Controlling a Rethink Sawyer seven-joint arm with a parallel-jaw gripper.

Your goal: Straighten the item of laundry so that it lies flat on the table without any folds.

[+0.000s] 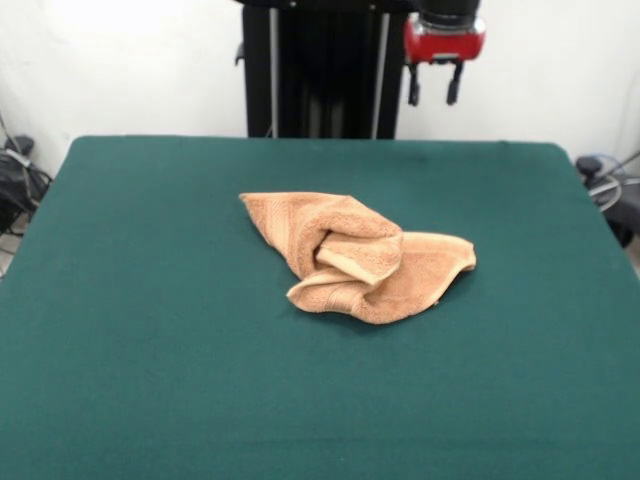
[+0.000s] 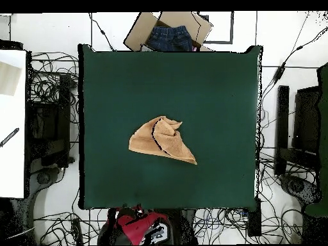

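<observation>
The item of laundry (image 1: 355,255) is an orange-tan terry towel lying crumpled near the middle of the dark green table (image 1: 150,330). Its cloth is folded over itself, with a rolled flap on top and one corner pointing left in the front view. From overhead the towel (image 2: 161,139) looks like a rough triangle with creases across it. My gripper (image 1: 433,92) hangs high above the table's far edge, well away from the towel, with its two black fingers apart and nothing between them. In the overhead view the red arm (image 2: 138,225) sits just off the table's bottom edge.
A cardboard box with blue jeans (image 2: 170,35) lies on the floor beyond the table's top edge in the overhead view. Cables (image 2: 48,90) and dark equipment (image 2: 301,128) lie on the floor on both sides. A white surface (image 2: 13,122) stands at the left.
</observation>
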